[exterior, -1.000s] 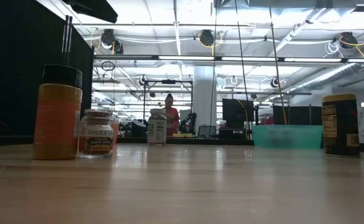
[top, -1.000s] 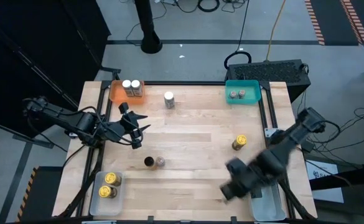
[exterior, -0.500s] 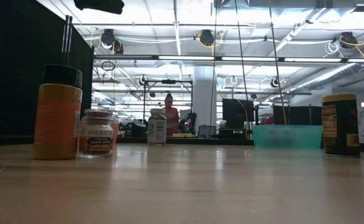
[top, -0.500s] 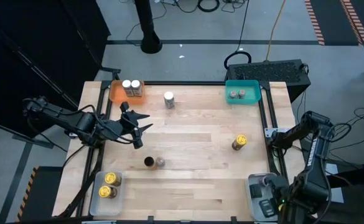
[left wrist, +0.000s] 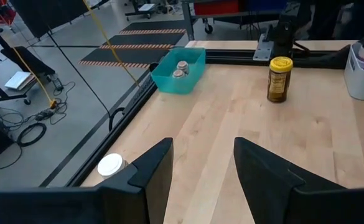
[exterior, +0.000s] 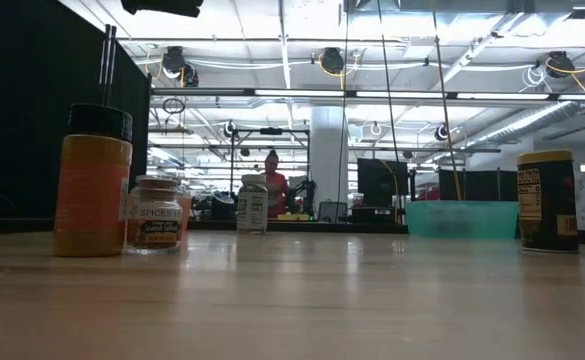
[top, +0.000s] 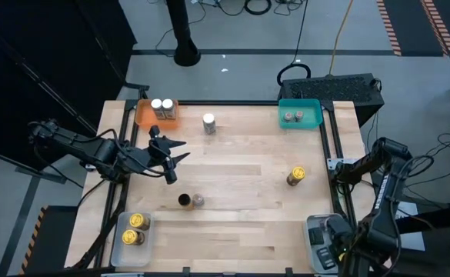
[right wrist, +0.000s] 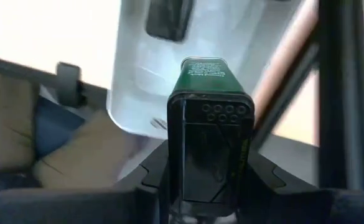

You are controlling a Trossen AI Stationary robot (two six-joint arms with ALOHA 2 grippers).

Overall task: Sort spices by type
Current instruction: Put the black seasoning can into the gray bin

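From above, my right gripper (top: 328, 250) has swung from mid-table to the clear tray (top: 317, 229) at five o'clock; its wrist view shows it clenching a dark green-labelled jar (right wrist: 210, 124), ready to deposit; my left gripper (left wrist: 201, 163) waits released at nine o'clock.
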